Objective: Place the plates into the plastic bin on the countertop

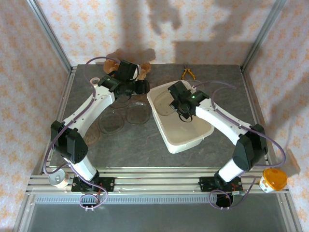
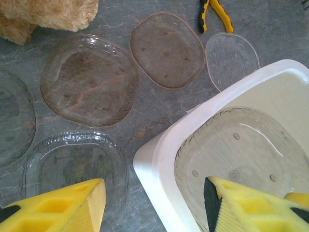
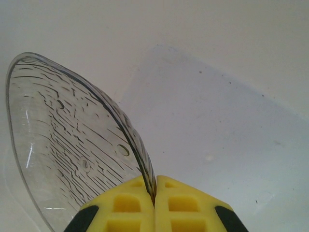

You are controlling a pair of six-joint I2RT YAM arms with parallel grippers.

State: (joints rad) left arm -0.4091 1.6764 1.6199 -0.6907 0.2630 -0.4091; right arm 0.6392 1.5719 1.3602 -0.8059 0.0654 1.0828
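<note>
**Left gripper point(image 2: 154, 205) half-open and empty over the countertop point(image 2: 159, 104); right gripper point(image 3: 154, 195) pinching a plate point(image 3: 72, 140) inside the plastic bin point(image 3: 217, 53).**

Several loose plates point(image 2: 89, 79) lie flat left of the bin. The held plate hangs tilted, gripped by its rim. It is best brought low and level toward the bin floor before letting go, so it settles flat and does not clatter or chip.

The large white rectangular plastic bin point(image 1: 189, 137) sits on the dark grey stone-look countertop point(image 1: 145, 150), with clear round plastic plates point(image 1: 137, 113) lying just left of it. Another such plate point(image 3: 72, 135) tilts inside the bin, in my right gripper point(image 3: 154, 195).
</note>
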